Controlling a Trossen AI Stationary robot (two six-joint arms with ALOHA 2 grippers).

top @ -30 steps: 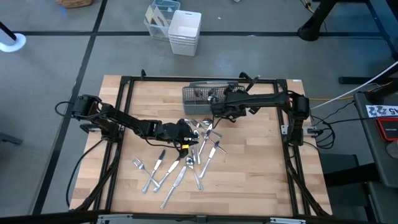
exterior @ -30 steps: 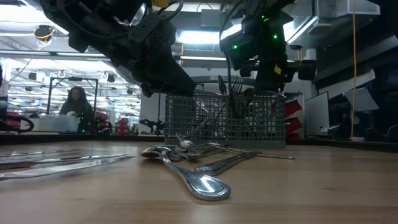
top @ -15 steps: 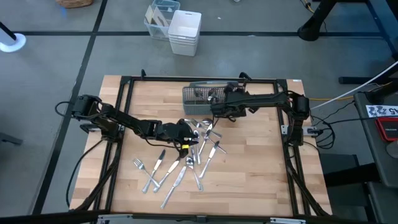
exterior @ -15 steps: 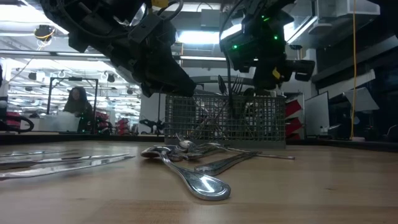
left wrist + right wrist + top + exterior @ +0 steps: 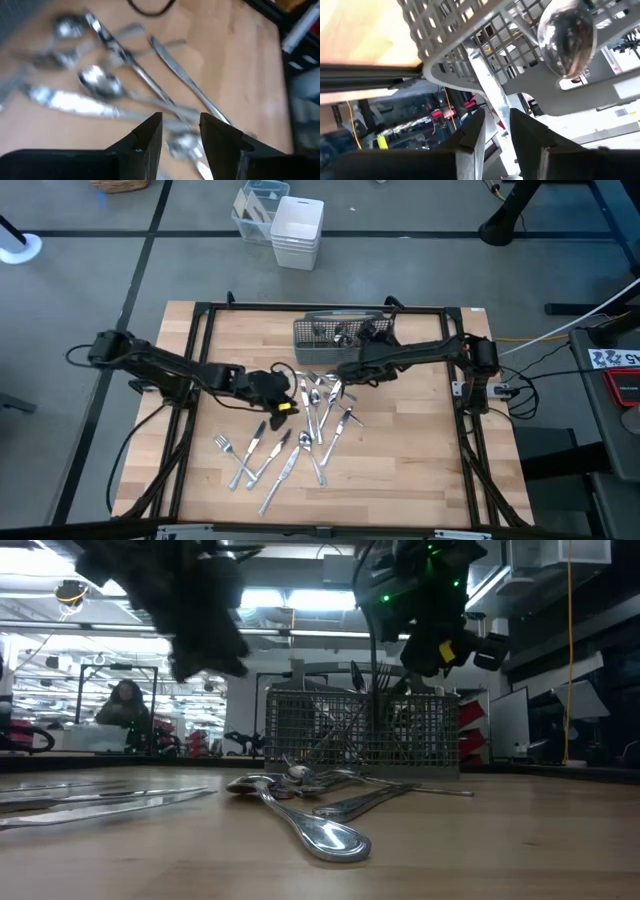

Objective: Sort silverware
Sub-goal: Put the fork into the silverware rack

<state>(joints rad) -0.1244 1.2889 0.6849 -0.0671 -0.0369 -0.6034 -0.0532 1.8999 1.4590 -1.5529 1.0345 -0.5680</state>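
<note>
Pale wooden planks make up the table (image 5: 420, 470), ringed by a black frame (image 5: 203, 370), and nearest the front edge the loose silverware (image 5: 300, 442) lies scattered: forks, knives and spoons fanning back toward the middle, several crossing one another. Just behind that spread hangs the left gripper (image 5: 283, 392), which has pulled back and to its own side from the heap it hovered over a second ago. Its wrist view shows the fingers (image 5: 145, 137) parted with nothing between them, and cutlery lying untouched on the wood below. So that arm seems to have come away empty and, by my reading, still has to pick a piece. Farther back, the right gripper (image 5: 343, 370) still hangs above the grey mesh caddy (image 5: 320, 330). Its fingers are parted near a spoon (image 5: 567, 37), whose bowl stands out past the tips, with the caddy's mesh close behind. That spoon looks to be already in the caddy. The caddy already holds some pieces standing upright. The two arms work close together, which may crowd either one's reach. Beyond the table, white bins (image 5: 297, 230) stand on the floor, and a person (image 5: 122, 705) sits far off.
</note>
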